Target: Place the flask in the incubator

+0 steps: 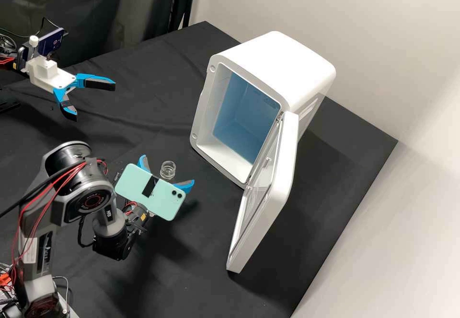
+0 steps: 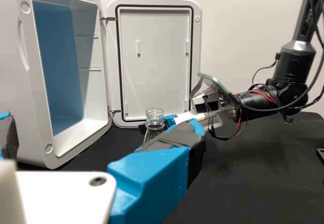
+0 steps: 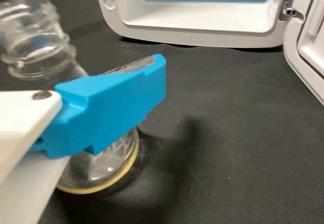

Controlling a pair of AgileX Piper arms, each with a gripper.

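Left gripper point(image 1: 94, 101): spread open, well apart from the flask point(image 1: 167, 167).
Right gripper point(image 1: 166, 171): set around the flask — open, not gripping it.
Incubator point(image 1: 287, 68): door point(image 1: 263, 188) swung open.

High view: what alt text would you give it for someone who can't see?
A small clear glass flask stands on a black bench between the open blue fingers of the right gripper, just in front of a white incubator whose door hangs wide open on a blue interior. The left gripper, also open, hovers farther back, holding nothing.
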